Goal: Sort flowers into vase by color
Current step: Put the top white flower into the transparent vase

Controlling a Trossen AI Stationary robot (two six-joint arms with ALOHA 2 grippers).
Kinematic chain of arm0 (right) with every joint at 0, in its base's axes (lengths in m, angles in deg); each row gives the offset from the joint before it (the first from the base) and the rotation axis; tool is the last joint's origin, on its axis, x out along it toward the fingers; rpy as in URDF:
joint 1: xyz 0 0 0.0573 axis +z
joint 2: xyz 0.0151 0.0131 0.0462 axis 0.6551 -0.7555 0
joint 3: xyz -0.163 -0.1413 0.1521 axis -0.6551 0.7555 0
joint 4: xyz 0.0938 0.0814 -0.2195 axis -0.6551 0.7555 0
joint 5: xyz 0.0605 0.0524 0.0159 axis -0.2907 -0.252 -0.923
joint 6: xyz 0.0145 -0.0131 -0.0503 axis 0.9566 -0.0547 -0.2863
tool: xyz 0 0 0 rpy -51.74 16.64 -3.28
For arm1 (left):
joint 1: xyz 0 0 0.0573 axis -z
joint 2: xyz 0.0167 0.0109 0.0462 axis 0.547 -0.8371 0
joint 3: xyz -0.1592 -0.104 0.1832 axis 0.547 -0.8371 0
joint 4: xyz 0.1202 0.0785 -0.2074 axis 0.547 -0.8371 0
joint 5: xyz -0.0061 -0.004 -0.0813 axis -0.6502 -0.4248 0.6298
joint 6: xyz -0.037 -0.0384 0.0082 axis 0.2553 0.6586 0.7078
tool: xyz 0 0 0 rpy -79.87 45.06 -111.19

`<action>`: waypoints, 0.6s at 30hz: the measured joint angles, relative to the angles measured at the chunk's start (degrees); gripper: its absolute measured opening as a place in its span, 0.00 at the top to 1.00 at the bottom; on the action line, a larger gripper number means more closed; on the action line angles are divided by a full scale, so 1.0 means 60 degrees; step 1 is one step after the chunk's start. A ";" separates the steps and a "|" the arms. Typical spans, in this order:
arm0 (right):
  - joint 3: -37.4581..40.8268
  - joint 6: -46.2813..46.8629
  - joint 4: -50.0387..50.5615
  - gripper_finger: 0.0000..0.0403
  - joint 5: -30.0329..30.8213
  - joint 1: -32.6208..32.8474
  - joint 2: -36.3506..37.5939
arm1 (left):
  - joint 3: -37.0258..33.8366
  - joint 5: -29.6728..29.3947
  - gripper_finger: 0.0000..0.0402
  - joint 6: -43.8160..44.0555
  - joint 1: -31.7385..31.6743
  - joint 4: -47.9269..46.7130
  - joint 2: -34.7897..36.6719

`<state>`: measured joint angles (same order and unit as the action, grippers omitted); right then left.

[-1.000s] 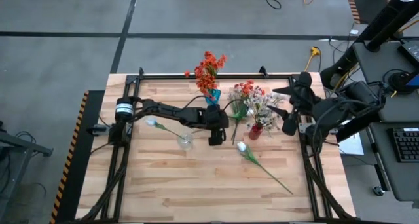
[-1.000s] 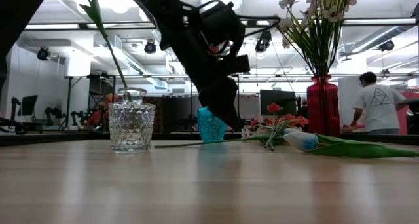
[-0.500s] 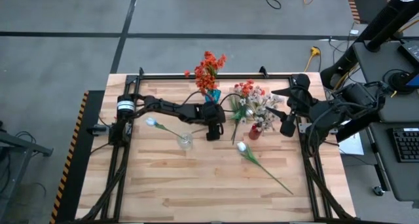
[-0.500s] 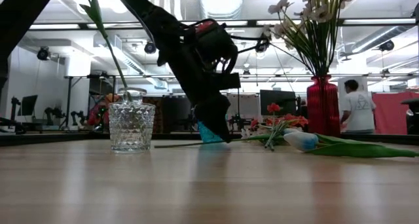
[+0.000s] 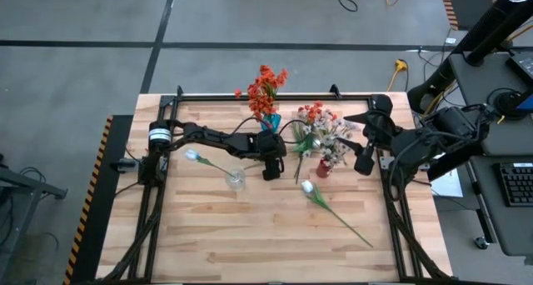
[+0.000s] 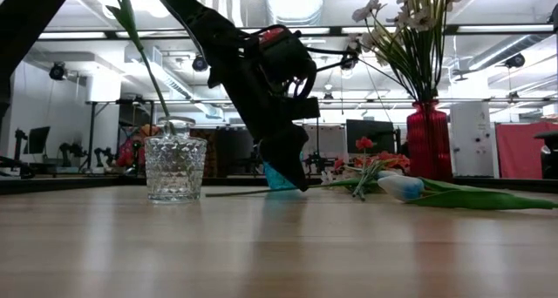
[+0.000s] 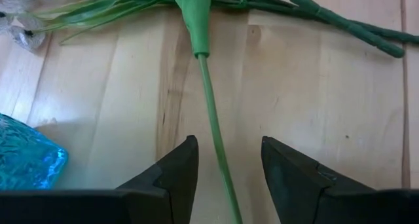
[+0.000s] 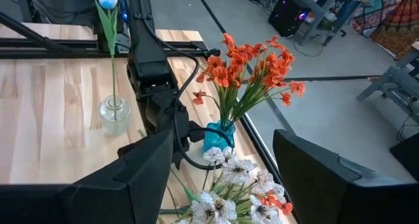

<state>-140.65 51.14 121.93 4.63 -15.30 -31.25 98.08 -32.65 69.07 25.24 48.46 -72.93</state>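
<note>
— So where is the flower that's up next?

— A tulip lies flat on the table [image 5: 250, 235], beside the red vase [image 5: 325, 167]. Its green stem [image 7: 213, 129] runs left in front of the blue vase [image 5: 268, 122], which already holds orange blooms.

— And how does that stem sit against the claw?

— In the left wrist view it runs lengthwise straight between the two fingers of the left gripper [image 7: 224, 178], blossom end ahead. The jaws are spread, one on each side of the stem, not yet pinching it. In the low view the fingertips are down near the tabletop. I'd judge a straight close would catch it.

— Which arm is nearer?

— The left one, plainly. The right gripper [image 5: 363, 162] hangs at the table's right edge, just beside the red vase with its pale bunch; its fingers stand wide apart and empty in its own wrist view.

— Anything else lying loose?

— A white tulip [image 5: 308, 187] on the table nearer the front, another standing in the clear glass vase [image 5: 236, 180].

— Any labels or writing?

— None I can read.
</note>
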 joint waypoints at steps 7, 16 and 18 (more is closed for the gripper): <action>0.0000 0.0000 -0.0053 0.36 -0.0004 0.0004 -0.0065 | -0.0002 -0.0007 0.73 0.0081 0.0000 0.0000 0.0000; 0.0000 0.0004 -0.0059 0.36 -0.0007 0.0002 -0.0076 | -0.0002 -0.0011 0.99 0.0086 0.0000 0.0002 0.0000; 0.0000 0.0004 -0.0060 0.36 -0.0007 0.0000 -0.0076 | -0.0002 -0.0011 0.99 0.0141 0.0000 0.0000 0.0000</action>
<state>-140.65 51.17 121.57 4.59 -15.30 -31.70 98.07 -32.71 69.92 25.24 48.46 -72.93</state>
